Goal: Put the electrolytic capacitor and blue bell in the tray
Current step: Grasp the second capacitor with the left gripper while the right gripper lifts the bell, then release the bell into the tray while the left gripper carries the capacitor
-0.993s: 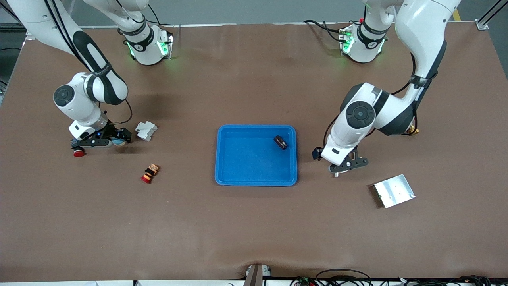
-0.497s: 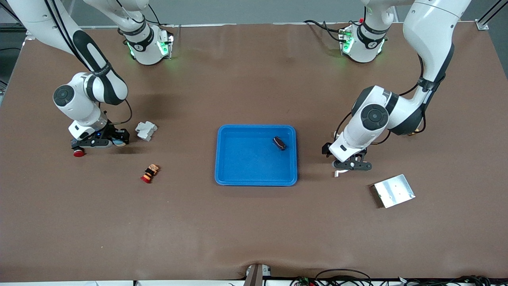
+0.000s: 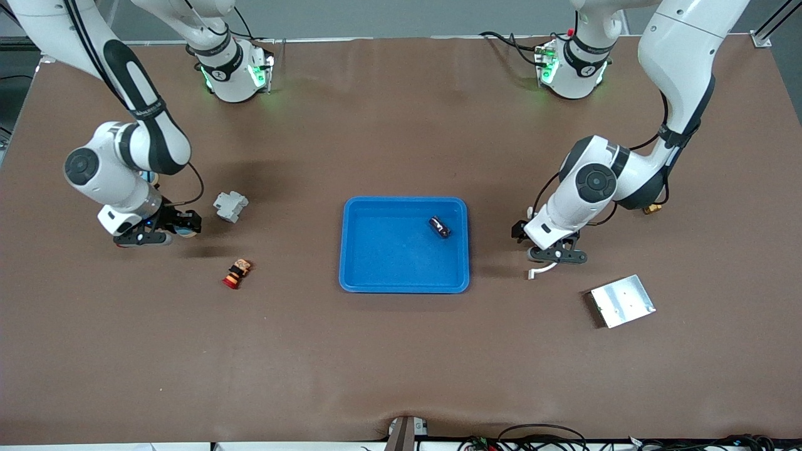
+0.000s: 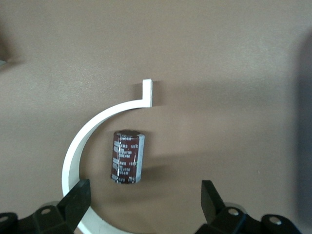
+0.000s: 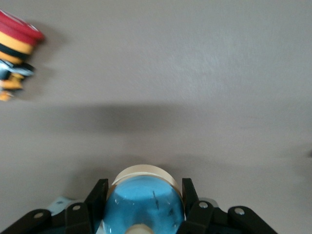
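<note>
The bright-blue tray (image 3: 376, 275) lies mid-table with a small dark cylinder (image 3: 440, 226) in its corner toward the left arm's base. My left gripper (image 3: 554, 254) is open beside the tray, low over the table. In the left wrist view a maroon electrolytic capacitor (image 4: 126, 157) lies on the brown table inside a white curved clip (image 4: 92, 131), just ahead of the open left gripper (image 4: 145, 202). My right gripper (image 3: 156, 233) is shut on the blue bell (image 3: 183, 231) and holds it just above the table. The bell (image 5: 144, 202) fills the right gripper (image 5: 144, 197).
A grey-white block (image 3: 230, 205) lies beside the right gripper. A red, orange and black toy figure (image 3: 236, 274) lies nearer the front camera; it also shows in the right wrist view (image 5: 14, 48). A silver metal plate (image 3: 622, 300) lies toward the left arm's end.
The left gripper has drawn away from the tray toward the left arm's end. The dark cylinder in the tray has rolled slightly. The right gripper has shifted with the bell, now covering a red button.
</note>
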Controlling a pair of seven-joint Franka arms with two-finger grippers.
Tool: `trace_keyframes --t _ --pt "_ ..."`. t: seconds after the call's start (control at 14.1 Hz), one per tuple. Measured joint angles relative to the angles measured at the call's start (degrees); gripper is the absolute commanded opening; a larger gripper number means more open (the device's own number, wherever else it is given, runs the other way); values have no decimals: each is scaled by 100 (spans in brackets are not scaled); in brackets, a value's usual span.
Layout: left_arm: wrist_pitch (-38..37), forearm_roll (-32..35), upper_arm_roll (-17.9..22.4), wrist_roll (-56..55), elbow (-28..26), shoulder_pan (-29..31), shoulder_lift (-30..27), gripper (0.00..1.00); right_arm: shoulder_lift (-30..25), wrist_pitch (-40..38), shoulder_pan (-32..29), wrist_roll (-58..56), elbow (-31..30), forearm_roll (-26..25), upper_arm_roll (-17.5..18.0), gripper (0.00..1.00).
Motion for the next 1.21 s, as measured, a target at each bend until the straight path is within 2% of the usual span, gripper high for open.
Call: trace_keyframes --t 0.14,0.5,0.78,0.85,0.99,1.14,1.21 --pt "286 179 3 2 -36 69 143 100 -74 -767 182 339 582 5 10 0" --pt "694 517 8 0 -39 287 495 100 -242 -1828 1098 2064 1506 8 34 0" --pt "844 518 8 -50 -39 302 622 100 -241 -2155 1929 3588 1969 9 53 0" --pt "845 518 8 -93 -39 303 624 73 -237 -2155 2122 3941 2019 9 55 0" --pt "850 518 7 -117 -36 306 624 32 -211 -2137 2502 4665 2063 10 59 0" --pt "851 518 7 -119 -34 307 624 2 -141 -2057 2849 5341 2076 10 63 0" --pt "851 519 8 -126 -25 314 618 0 -90 -1992 2981 5617 2078 10 62 0"
